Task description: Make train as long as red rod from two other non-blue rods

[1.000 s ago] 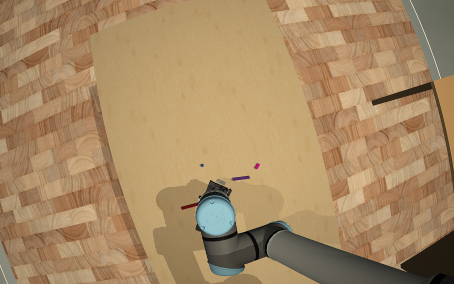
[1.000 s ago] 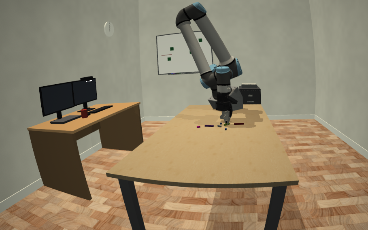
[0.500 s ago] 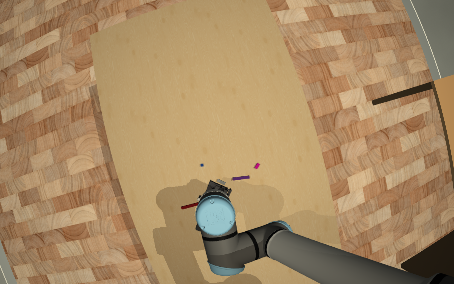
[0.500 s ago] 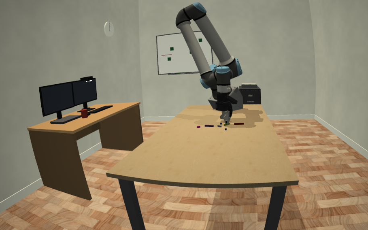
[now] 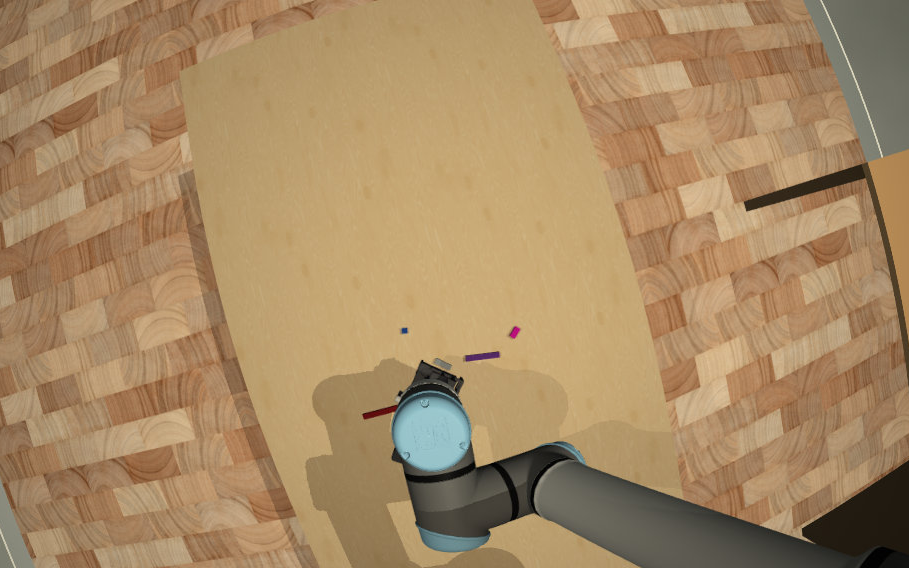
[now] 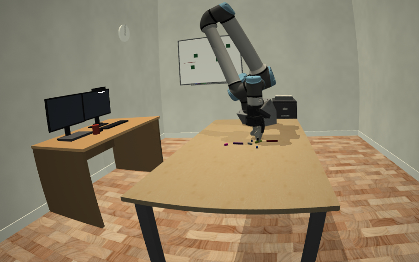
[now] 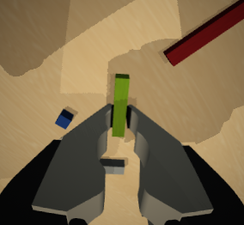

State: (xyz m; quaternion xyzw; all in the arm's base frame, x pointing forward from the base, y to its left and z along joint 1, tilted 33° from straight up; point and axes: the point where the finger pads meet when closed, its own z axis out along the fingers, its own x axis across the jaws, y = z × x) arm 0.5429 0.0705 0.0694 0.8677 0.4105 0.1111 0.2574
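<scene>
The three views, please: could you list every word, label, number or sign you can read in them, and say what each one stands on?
No text can be read in any view.
Wrist cap: embossed mark, too blurred to read.
Whiteboard: green squares and a line, no legible writing.
Wall clock: no numerals visible.
Cabinet: a pale mark on its front, too small to read.
Monitors: dark, nothing shown.
Rods, including the lime rod in the tool: unmarked.

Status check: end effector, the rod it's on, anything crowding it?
End effector shut on lime rod, low at table. Blue rod close beside it, red rod ahead. Magenta rod lies apart.
</scene>
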